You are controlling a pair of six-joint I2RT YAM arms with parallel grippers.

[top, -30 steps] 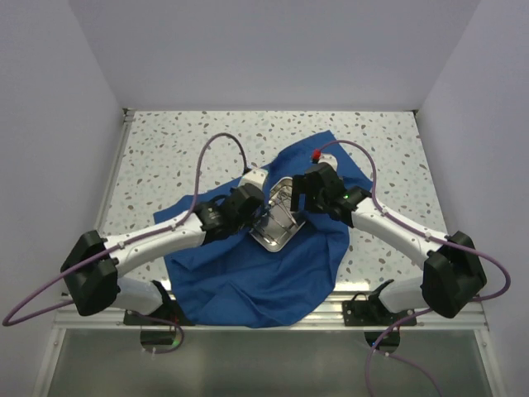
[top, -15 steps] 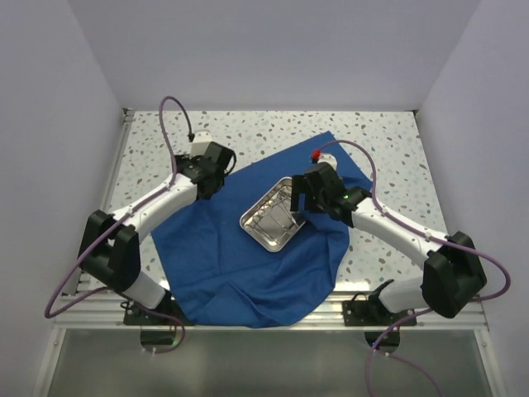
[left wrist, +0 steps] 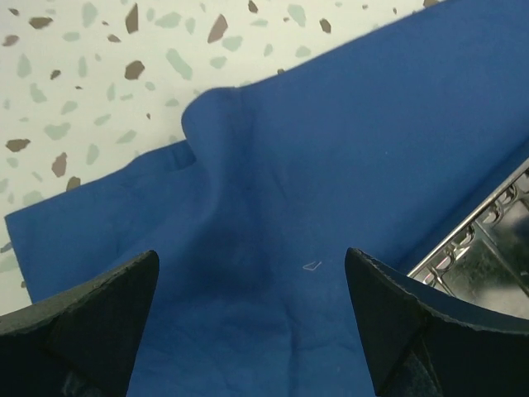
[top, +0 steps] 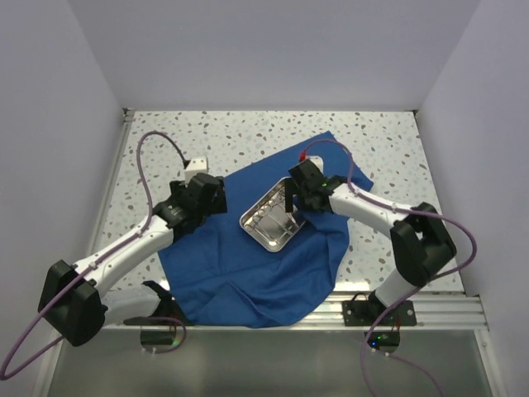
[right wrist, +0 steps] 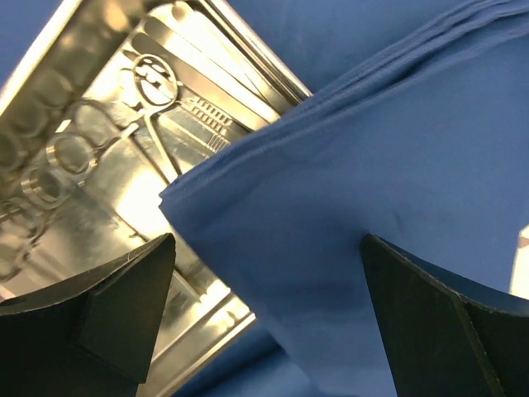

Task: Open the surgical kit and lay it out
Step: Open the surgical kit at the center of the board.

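My left gripper (left wrist: 250,256) hangs with its jaws spread wide and nothing between them, just above the left flap of the blue cloth (top: 248,273). Under it the flap rises in a soft ridge (left wrist: 216,124) and beyond that lies the speckled table (top: 165,141). I judge the flap lies out this way because it has been drawn off the kit, and that I hover here to smooth it or to take the ridge.

To the right of that gripper, near but apart from it, sits the steel tray (top: 277,246) in the middle of the cloth, open to view, with the slim silver instruments (top: 269,213) lying inside it, ring handles in a row.

At the tray's far right edge is my right gripper (right wrist: 269,240), also spread wide, pinching nothing. Directly beneath it a folded edge of cloth (right wrist: 347,190) covers one corner of the tray, whose rim (right wrist: 264,54) runs out to its left. I judge that fold to be the next thing to clear.

A second ago my left gripper was pressed together at the tray's left edge; it then swung out over the cloth's far left corner, and now it has come back nearer, open. My right gripper has stayed open by the tray, coming down a little closer
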